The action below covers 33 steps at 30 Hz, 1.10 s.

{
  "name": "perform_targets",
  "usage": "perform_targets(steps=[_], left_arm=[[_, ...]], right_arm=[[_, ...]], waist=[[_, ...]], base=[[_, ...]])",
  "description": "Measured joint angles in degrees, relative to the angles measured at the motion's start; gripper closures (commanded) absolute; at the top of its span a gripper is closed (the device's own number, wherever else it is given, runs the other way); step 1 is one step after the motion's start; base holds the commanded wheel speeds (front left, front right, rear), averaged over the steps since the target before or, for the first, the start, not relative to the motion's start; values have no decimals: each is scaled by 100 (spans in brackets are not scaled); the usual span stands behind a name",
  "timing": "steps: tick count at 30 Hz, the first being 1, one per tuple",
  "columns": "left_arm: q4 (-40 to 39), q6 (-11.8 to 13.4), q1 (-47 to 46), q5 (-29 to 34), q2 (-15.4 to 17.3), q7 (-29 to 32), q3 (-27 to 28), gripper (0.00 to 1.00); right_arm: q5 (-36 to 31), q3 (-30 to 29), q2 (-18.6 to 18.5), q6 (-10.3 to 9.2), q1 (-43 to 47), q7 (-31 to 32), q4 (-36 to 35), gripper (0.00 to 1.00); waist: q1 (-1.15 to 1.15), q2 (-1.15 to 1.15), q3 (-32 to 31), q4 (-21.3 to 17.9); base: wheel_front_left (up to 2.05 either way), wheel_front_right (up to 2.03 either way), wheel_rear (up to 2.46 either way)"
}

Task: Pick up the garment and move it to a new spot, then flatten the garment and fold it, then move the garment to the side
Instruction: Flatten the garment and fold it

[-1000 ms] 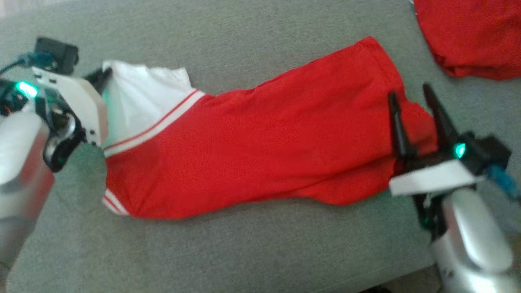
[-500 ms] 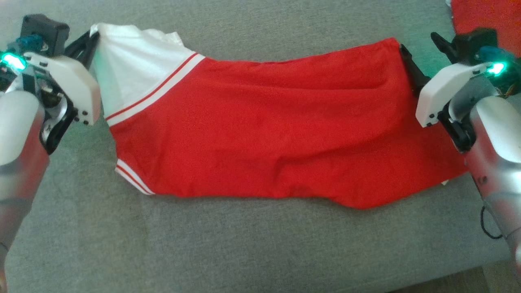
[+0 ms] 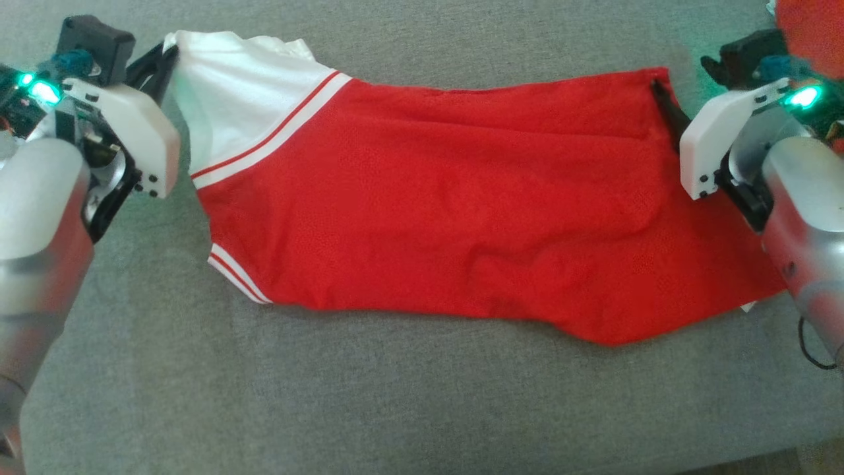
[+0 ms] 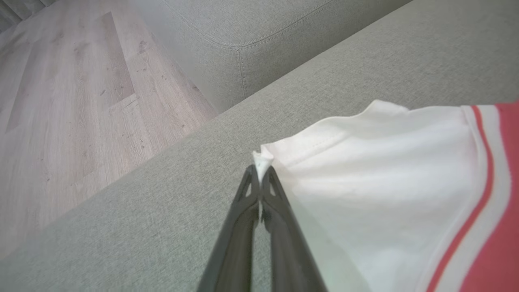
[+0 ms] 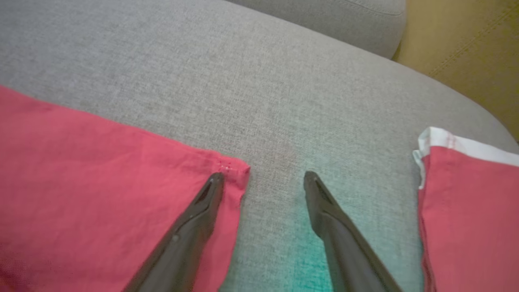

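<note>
Garment (image 3: pixel 461 198): red-and-white fabric, oblong, lightly creased.

No readable text, label, brand, number or sign appears on anything in any of these views.

Grey couch cushion (image 3: pixel 395 396) under it all. Ahead-left of the left pincer (image 4: pixel 261 172) — pale wood floor (image 4: pixel 61 101). Just right of the right pincer (image 5: pixel 263 175) sits another red cloth (image 5: pixel 466 211), white hem, with a tan surface (image 5: pixel 466 52) beyond it.
</note>
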Motion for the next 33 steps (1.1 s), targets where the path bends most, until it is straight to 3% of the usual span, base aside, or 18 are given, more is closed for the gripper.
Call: perform_targets(steps=[10, 11, 13, 14, 15, 16, 23, 29, 33], left_arm=[[-13, -1, -58, -229, -18, -76, -308, 100], [-23, -1, -68, -255, -16, -101, -334, 100], [-42, -2, -73, -310, -16, -103, -405, 100], [-44, -2, -73, -327, -16, -123, -438, 100], [-45, -2, -73, -354, -15, -146, -455, 100], [-46, -2, -73, -371, -15, -155, -471, 100], [32, -2, -80, -425, -8, -482, -548, 100], [53, 12, -354, -421, -11, -956, -465, 100], [-38, 169, -1264, -191, -12, -1336, -309, 100]], right_arm=[[667, 1156, -256, 0, -318, 298, 45, 2], [732, 1278, -303, 0, -360, 315, 23, 12], [898, 1482, -367, 0, -410, 400, -53, 52], [1001, 1582, -379, 0, -418, 430, -99, 64], [1105, 1679, -392, 0, -428, 472, -153, 93], [1222, 1769, -411, 0, -442, 503, -207, 100], [1660, 2259, -573, 0, -548, 301, -309, 100], [1667, 2370, -669, 0, -802, -497, -241, 100], [1699, 2112, -890, 0, -1801, -1322, -116, 100]], waist=[[-1, 0, 23, 173], [-1, 0, 37, 189], [-1, 0, 57, 219], [-1, 0, 65, 233], [-1, 0, 71, 246], [-1, 0, 74, 257], [0, 0, -3, 270], [0, 0, -152, 250], [0, 0, -174, 256]], base=[[0, 0, 0], [0, 0, 0], [0, 0, 0], [0, 0, 0], [0, 0, 0], [0, 0, 0], [0, 0, 0], [0, 0, 0], [0, 0, 0]])
